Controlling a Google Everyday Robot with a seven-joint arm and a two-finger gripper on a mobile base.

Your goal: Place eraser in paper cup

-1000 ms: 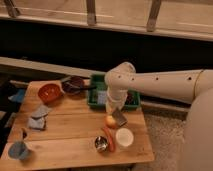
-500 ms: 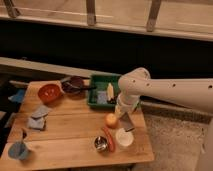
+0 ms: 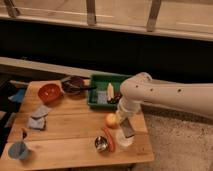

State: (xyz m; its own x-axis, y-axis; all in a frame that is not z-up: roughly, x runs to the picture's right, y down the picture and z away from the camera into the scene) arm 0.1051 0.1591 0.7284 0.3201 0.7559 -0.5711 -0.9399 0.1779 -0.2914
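At the near edge of the wooden surface [image 3: 60, 150] stood the paper cup [image 3: 125, 140], with a small metal cup [image 3: 102, 144] at its 9 o'clock and an orange-red long thing [image 3: 109, 138] lying between them. The eraser [image 3: 127, 127] hung upright just above the cup rim, its lower end almost touching it, clenched by the end effector [image 3: 125, 120]. Half a second earlier the eraser was higher and slightly toward 12 o'clock; now it had come down over the cup, so I judge the placing was nearly ready and only the lowering and letting go remained. An orange ball [image 3: 111, 119] lay at 10 o'clock from the cup. The white arm [image 3: 165, 95] entered from 3 o'clock, bent at the elbow and pointed straight down. Farther, a green tray [image 3: 100, 82] stood at 12 o'clock.
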